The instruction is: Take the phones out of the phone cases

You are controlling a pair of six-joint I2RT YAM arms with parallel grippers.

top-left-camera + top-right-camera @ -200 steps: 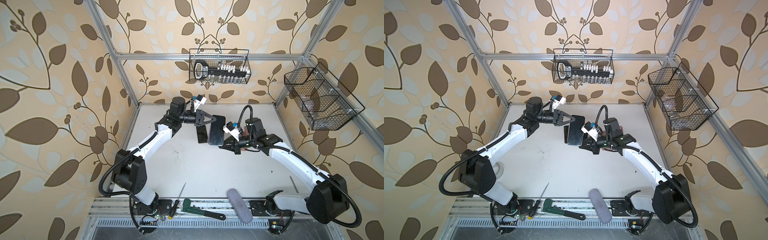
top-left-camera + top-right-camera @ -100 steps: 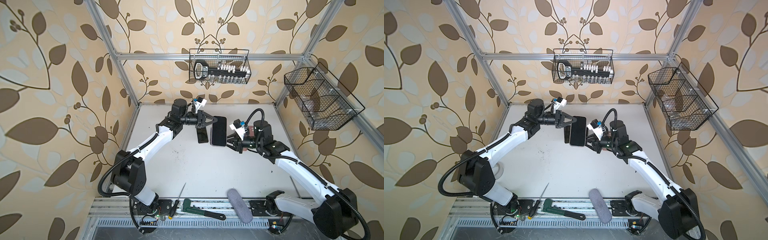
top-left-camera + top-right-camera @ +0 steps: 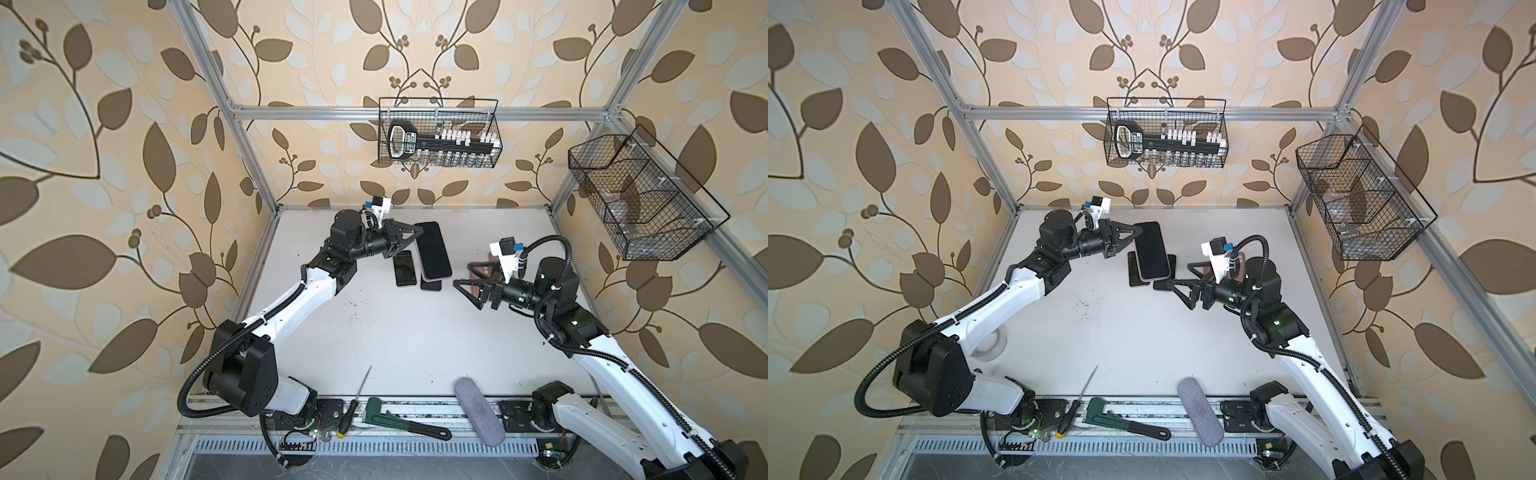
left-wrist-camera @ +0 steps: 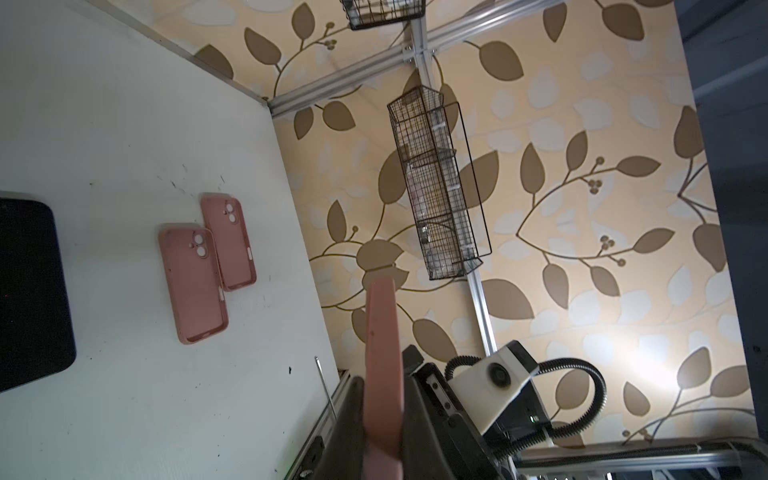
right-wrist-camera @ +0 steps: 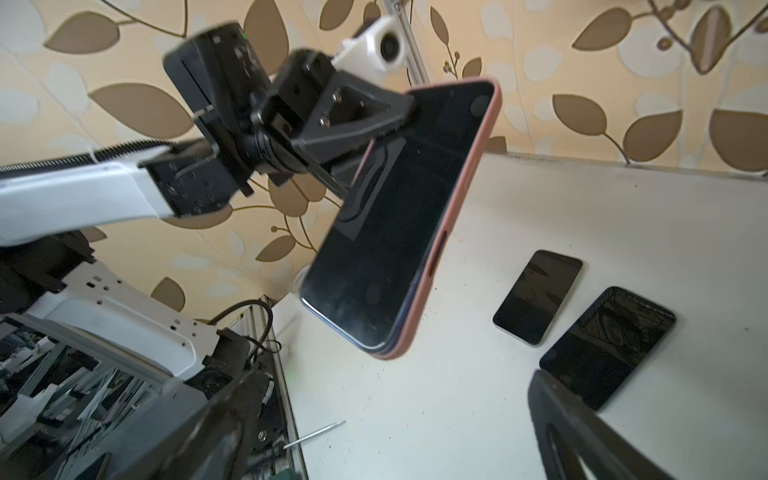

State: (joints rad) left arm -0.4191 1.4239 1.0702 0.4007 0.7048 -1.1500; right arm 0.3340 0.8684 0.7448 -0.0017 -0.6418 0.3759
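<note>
The phone (image 3: 434,249) (image 3: 1152,255), black screen up in a pink phone case (image 5: 465,195), hangs tilted above the table. My left gripper (image 3: 415,235) (image 3: 1133,235) (image 5: 399,112) is shut on its far end. In the left wrist view the case's pink edge (image 4: 382,353) runs out from between the jaws. At the phone's free end a blue rim shows above the case lip. My right gripper (image 3: 465,276) (image 3: 1183,280) (image 5: 386,436) stands wide open and empty, a short way right of the phone and clear of it.
Two bare phones (image 3: 404,268) (image 3: 430,284) lie on the table under the held one. Two empty pink cases (image 4: 193,282) (image 4: 230,243) lie behind the right gripper. A screwdriver (image 3: 359,399), a wrench (image 3: 405,422) and a grey oblong pad (image 3: 478,411) sit at the front edge. Wire baskets (image 3: 438,139) (image 3: 640,199) hang on the walls.
My right gripper has opened, let go of the phone's near end and drawn back to the right. The left gripper has kept its hold and swung the cased phone slightly toward the back.
</note>
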